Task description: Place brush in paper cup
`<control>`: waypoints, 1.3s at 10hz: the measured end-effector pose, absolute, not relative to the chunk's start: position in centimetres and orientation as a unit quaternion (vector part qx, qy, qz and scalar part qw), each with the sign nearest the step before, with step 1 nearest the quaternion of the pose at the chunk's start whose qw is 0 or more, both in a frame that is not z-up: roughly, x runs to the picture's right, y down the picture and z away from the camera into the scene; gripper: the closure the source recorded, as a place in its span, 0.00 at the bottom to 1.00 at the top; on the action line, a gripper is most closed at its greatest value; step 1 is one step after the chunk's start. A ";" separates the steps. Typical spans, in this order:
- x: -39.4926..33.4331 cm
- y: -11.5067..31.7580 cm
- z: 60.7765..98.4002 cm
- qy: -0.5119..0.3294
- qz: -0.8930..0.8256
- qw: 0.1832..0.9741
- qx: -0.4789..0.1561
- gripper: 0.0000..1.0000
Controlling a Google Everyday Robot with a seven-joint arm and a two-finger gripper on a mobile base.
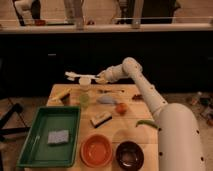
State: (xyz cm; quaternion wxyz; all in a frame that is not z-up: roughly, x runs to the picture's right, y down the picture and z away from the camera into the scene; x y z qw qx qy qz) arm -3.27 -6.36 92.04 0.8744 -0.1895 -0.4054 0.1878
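A wooden table [125,132] stands in a dim room, with a dark wall and a bright rail behind it.

The long slim white brush [76,76] is up in the air above the far left part of the table. It lies almost flat, with its long side going left to right. One end sticks out to the left and the other end is at the gripper, to the right of the small white paper cup [85,82]. I cannot tell which end has the bristles. The brush passes just over the cup's rim, and I cannot tell if it touches the cup.

The gripper [101,78] is just to the right of the cup, at the end of the white arm [142,87]. It is clenched on the brush.

Near the cup, on the table, is a pale green see-through cup [84,99]. A yellow-and-black thing [62,94] lies to the left. An orange fruit [121,108] and a black-and-white scrubber [101,118] sit near the middle. A green tray [70,131] on the near left holds a grey-blue sponge [58,136]. An orange bowl [96,150] and a dark bowl [129,154] are at the near edge. A long green thing [145,122] lies to the right, partly behind the robot's white body [180,140].
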 end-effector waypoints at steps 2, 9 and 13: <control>-2.4 -6.0 92.6 -0.401 0.193 0.874 -0.194 1.00; -1.8 -6.1 94.0 -0.401 0.196 0.871 -0.203 1.00; -1.9 -5.9 94.4 -0.406 0.196 0.869 -0.205 1.00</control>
